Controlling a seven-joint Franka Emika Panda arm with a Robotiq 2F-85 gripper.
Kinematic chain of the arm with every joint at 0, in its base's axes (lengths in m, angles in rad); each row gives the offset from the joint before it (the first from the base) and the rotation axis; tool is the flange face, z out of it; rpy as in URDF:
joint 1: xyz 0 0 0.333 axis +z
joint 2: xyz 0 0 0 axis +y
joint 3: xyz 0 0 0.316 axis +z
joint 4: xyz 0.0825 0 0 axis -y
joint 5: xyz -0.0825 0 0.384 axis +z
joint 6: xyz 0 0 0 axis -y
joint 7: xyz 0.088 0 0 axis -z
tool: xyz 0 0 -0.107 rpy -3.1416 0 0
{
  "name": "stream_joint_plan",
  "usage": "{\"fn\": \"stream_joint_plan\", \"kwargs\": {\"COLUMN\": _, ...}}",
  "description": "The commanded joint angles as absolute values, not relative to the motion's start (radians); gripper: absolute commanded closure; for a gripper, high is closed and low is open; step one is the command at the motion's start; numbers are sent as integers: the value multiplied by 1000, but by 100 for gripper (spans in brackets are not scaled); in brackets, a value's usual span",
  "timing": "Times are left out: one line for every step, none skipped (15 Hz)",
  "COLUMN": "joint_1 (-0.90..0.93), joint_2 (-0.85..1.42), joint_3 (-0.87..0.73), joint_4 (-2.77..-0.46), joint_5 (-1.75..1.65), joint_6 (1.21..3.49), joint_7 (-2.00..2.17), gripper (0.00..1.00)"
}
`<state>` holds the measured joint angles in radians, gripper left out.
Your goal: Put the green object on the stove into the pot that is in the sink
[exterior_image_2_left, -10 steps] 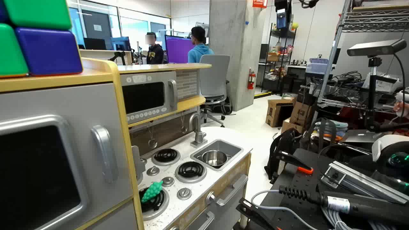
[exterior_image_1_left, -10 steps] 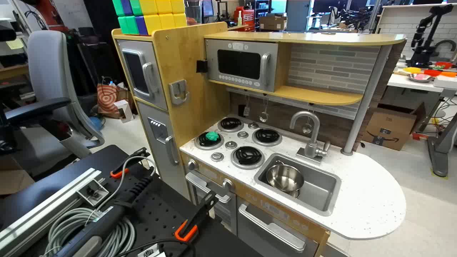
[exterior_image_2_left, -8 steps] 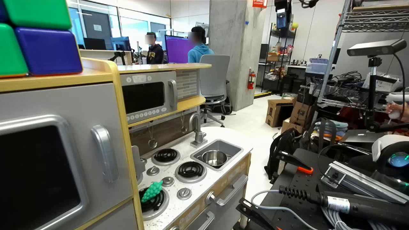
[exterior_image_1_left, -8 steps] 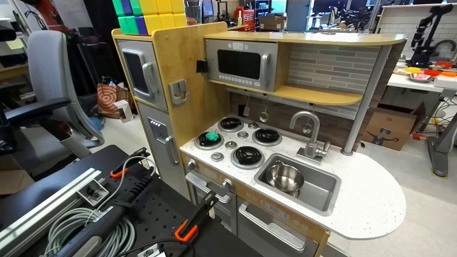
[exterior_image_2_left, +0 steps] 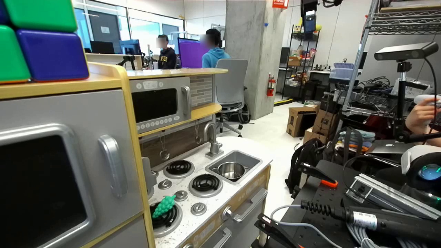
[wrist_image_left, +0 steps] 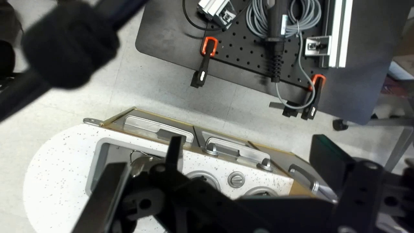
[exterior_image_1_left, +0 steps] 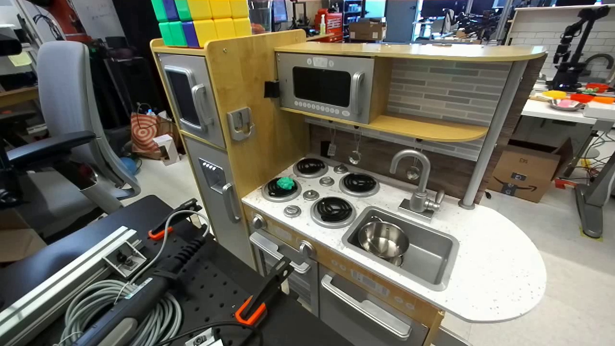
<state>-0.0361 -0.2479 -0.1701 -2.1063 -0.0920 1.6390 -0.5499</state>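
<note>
Green obj [exterior_image_1_left: 285,183] lay on the stove [exterior_image_1_left: 324,192], atop the front burner [exterior_image_2_left: 167,222] next to the tall cabinet [exterior_image_1_left: 264,96]. In an exterior view the obj looked like a bunch of grapes set slantwise, one end right by a knob [exterior_image_2_left: 181,195]; touching or not, cdn't tell. Pot [exterior_image_1_left: 383,239] stood in the sink [exterior_image_1_left: 430,264], toward the end nearest the stove, w/ a loop handle on either side, well apart from green obj. Faucet [exterior_image_1_left: 423,185] curved up behind the sink.

Gripper [wrist_image_left: 226,153] showed in wrist view w/ fingers [wrist_image_left: 328,158] spread wide, big gap btwn. The finger at frame left hid pt of sink & pot; the dark body hid much of the stove. Height above them cdn't be judged. A dark blurred shape [wrist_image_left: 71,45] crossed an upper corner there, ID unclear.

Blocks [exterior_image_1_left: 218,29] sat on top of the cabinet; microwave [exterior_image_1_left: 321,86] was mounted beside it, above the stove. Black desk [exterior_image_1_left: 288,317] stood across from the stove, bearing a metal rail [exterior_image_1_left: 67,278], a coil of gray cable [exterior_image_1_left: 89,302] &, at its edge, two orange-and-black clamps [exterior_image_1_left: 252,310].

In an exterior view two people [exterior_image_2_left: 167,59] were off in the bkgd, one just behind a gray chair [exterior_image_2_left: 231,82], & at the frame's edge a hand [exterior_image_2_left: 421,115] held a white thing [exterior_image_2_left: 423,99], pt out of frame. Cardboard boxes [exterior_image_2_left: 299,120] sat on the floor [exterior_image_2_left: 265,131], farther back than the sink.
</note>
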Motion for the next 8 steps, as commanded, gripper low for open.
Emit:
{"fn": "stream_joint_plan", "kwargs": {"joint_1": -34, "joint_2": -295, "joint_3": -159, "joint_4": -2138, "joint_5": -183, "joint_6": 1593, "joint_7": -704, "gripper": 0}}
{"fn": "stream_joint_plan", "kwargs": {"joint_1": -33, "joint_2": -310, "joint_3": -156, "joint_4": -2153, "joint_5": -207, "joint_6": 1598, "joint_7": -745, "gripper": 0}}
{"fn": "stream_joint_plan", "kwargs": {"joint_1": -31, "joint_2": -316, "joint_3": -153, "joint_4": -2167, "joint_5": -229, "joint_6": 1608, "joint_7": -781, "gripper": 0}}
{"fn": "stream_joint_plan", "kwargs": {"joint_1": -28, "joint_2": -320, "joint_3": -151, "joint_4": -2176, "joint_5": -247, "joint_6": 1617, "joint_7": -819, "gripper": 0}}
{"fn": "stream_joint_plan", "kwargs": {"joint_1": -26, "joint_2": -321, "joint_3": -148, "joint_4": -2183, "joint_5": -264, "joint_6": 1624, "joint_7": -859, "gripper": 0}}
{"fn": "stream_joint_plan", "kwargs": {"joint_1": -24, "joint_2": -326, "joint_3": -145, "joint_4": -2191, "joint_5": -283, "joint_6": 1629, "joint_7": -897, "gripper": 0}}
{"fn": "stream_joint_plan", "kwargs": {"joint_1": -23, "joint_2": -329, "joint_3": -142, "joint_4": -2197, "joint_5": -301, "joint_6": 1633, "joint_7": -935, "gripper": 0}}
{"fn": "stream_joint_plan", "kwargs": {"joint_1": -22, "joint_2": -333, "joint_3": -138, "joint_4": -2204, "joint_5": -320, "joint_6": 1637, "joint_7": -973, "gripper": 0}}
